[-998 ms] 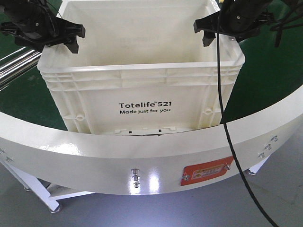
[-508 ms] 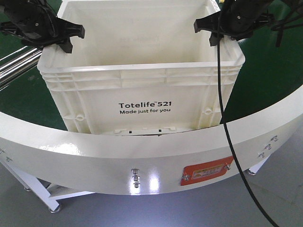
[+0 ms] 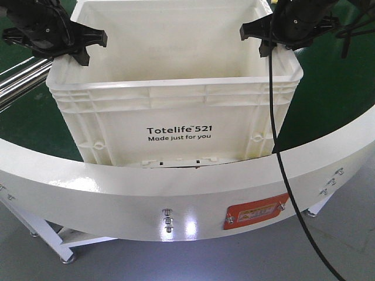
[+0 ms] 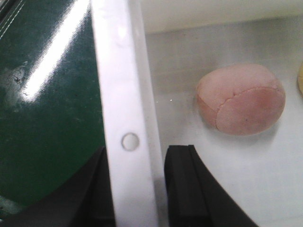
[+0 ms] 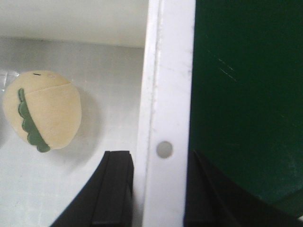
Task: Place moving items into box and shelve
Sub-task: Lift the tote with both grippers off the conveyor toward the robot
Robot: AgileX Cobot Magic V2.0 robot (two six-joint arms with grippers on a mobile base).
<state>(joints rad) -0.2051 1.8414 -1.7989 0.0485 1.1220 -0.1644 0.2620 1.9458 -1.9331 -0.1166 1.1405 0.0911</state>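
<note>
The white box (image 3: pixel 176 111), printed "Totelife 521", stands on the green surface. My left gripper (image 3: pixel 88 50) straddles its left rim and my right gripper (image 3: pixel 256 42) its right rim. In the left wrist view the left gripper (image 4: pixel 137 156) is shut on the rim (image 4: pixel 120 94), one finger outside and one inside. A pinkish-beige rounded piece (image 4: pixel 241 100) lies on the box floor. In the right wrist view the right gripper (image 5: pixel 158 158) is shut on the rim (image 5: pixel 170 71). A pale yellow piece with a green band (image 5: pixel 45 116) lies inside.
A curved white rail (image 3: pixel 187 193) with an orange label (image 3: pixel 255 212) runs across in front of the box. Green surface (image 3: pixel 328 88) lies around the box. Metal rods (image 3: pixel 17 82) sit at the left. A black cable (image 3: pixel 275 129) hangs from the right arm.
Both grippers' fingers have drawn together onto the box's side rims since a second ago. The box has not moved.
</note>
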